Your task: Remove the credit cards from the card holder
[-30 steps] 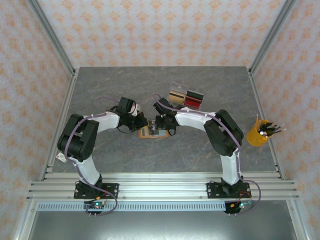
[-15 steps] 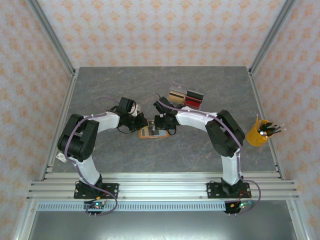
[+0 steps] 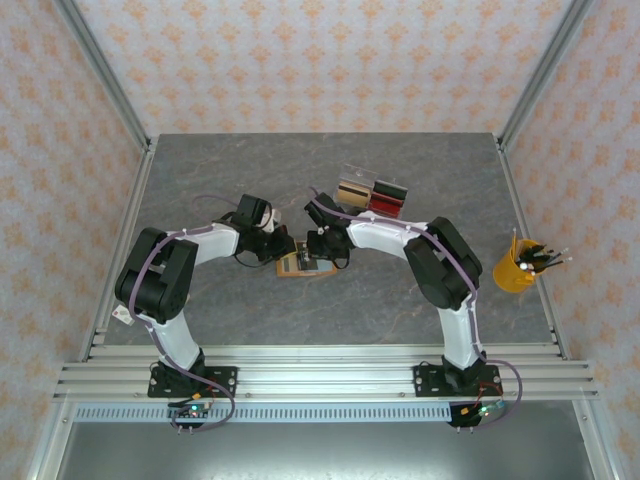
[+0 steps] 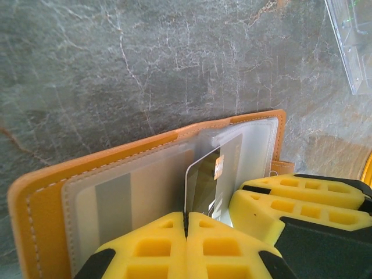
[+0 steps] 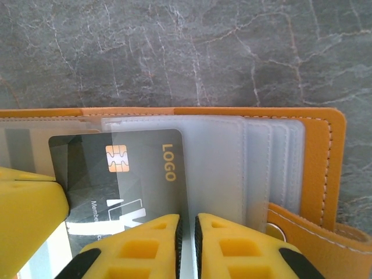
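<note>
The orange card holder (image 3: 293, 267) lies open on the table, its clear sleeves (image 5: 232, 163) fanned out. A dark grey credit card (image 5: 133, 174) with a gold chip and "LOGO" sticks partway out of a sleeve. My left gripper (image 4: 187, 224) is shut on that card (image 4: 206, 183), which stands edge-on above its pads. One left finger (image 5: 29, 200) shows at the card's left edge. My right gripper (image 5: 187, 232) is closed to a thin gap on a clear sleeve just right of the card. Both grippers meet over the holder (image 4: 35, 197) in the top view.
A clear plastic case (image 3: 372, 193) with tan, black and red blocks stands just behind the right wrist; its corner (image 4: 351, 40) shows in the left wrist view. An orange cup of pens (image 3: 520, 268) sits at the table's right edge.
The right wrist has edged slightly left and away from the bases. Both grips look unchanged.
</note>
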